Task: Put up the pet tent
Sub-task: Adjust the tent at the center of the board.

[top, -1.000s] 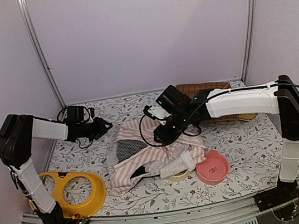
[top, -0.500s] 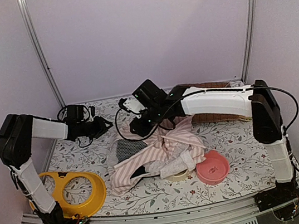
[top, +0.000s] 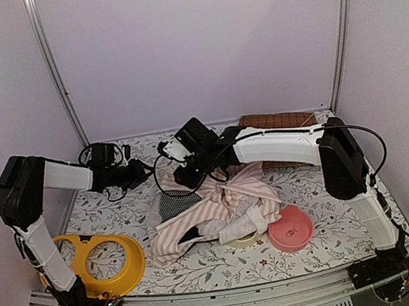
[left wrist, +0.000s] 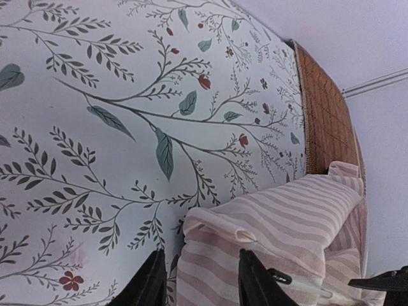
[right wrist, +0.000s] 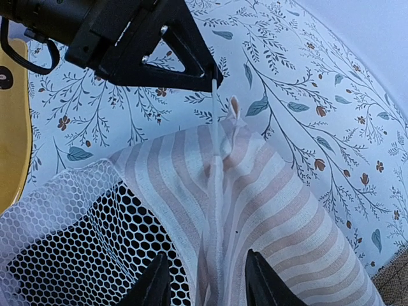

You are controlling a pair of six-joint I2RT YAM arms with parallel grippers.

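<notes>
The pet tent [top: 213,209] lies collapsed mid-table, pink-and-white striped with a white mesh panel [top: 173,202]. My left gripper [top: 144,173] sits low at its back-left corner. In the left wrist view that gripper [left wrist: 203,284] stands open, with the folded edge of the tent [left wrist: 287,236] between its black fingers. My right gripper [top: 185,179] reaches across to the same corner. It [right wrist: 207,284] is open astride a raised striped ridge of the tent [right wrist: 274,210], mesh [right wrist: 76,236] to its left. A thin clear pole [right wrist: 215,121] runs from that ridge up to the left gripper [right wrist: 215,76].
A yellow bowl stand [top: 105,260] sits front left, also visible at the edge of the right wrist view [right wrist: 13,127]. A pink bowl [top: 291,228] and a cream ring [top: 242,240] lie by the tent's front right. A brown quilted mat [top: 277,120] lies along the back wall.
My right arm has swung left and back, from over the tent's middle to its back-left corner, and its jaws have narrowed. The striped fabric did not shift with it. The left arm stayed put.
</notes>
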